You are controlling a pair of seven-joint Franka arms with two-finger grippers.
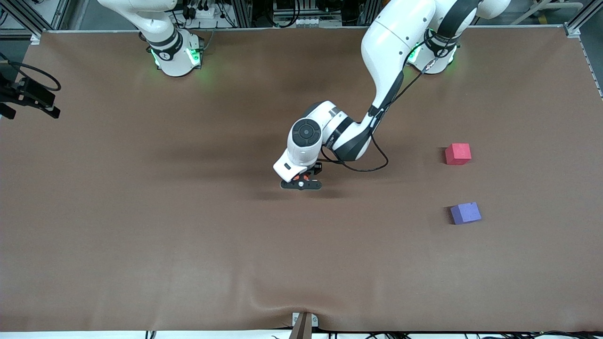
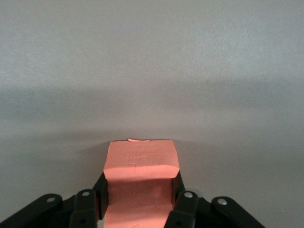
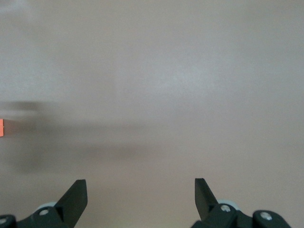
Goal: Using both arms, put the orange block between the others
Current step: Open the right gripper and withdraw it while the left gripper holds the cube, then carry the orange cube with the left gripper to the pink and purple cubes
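In the left wrist view my left gripper [image 2: 139, 186] is shut on the orange block [image 2: 140, 160], one black finger pressed against each side. In the front view that gripper [image 1: 301, 181] is low over the middle of the table, and only slivers of the orange block [image 1: 304, 177] show under the hand. The pinkish-red block [image 1: 458, 153] and the purple-blue block [image 1: 465, 213] lie toward the left arm's end, the purple-blue one nearer the front camera, with a gap between them. My right gripper [image 3: 139, 183] is open over bare table, and an orange sliver [image 3: 1, 128] shows at that view's edge.
The brown mat [image 1: 141, 226] covers the whole table. A black device with a cable [image 1: 29, 94] juts in at the right arm's end. A small bracket [image 1: 304, 325] sits at the table edge nearest the front camera.
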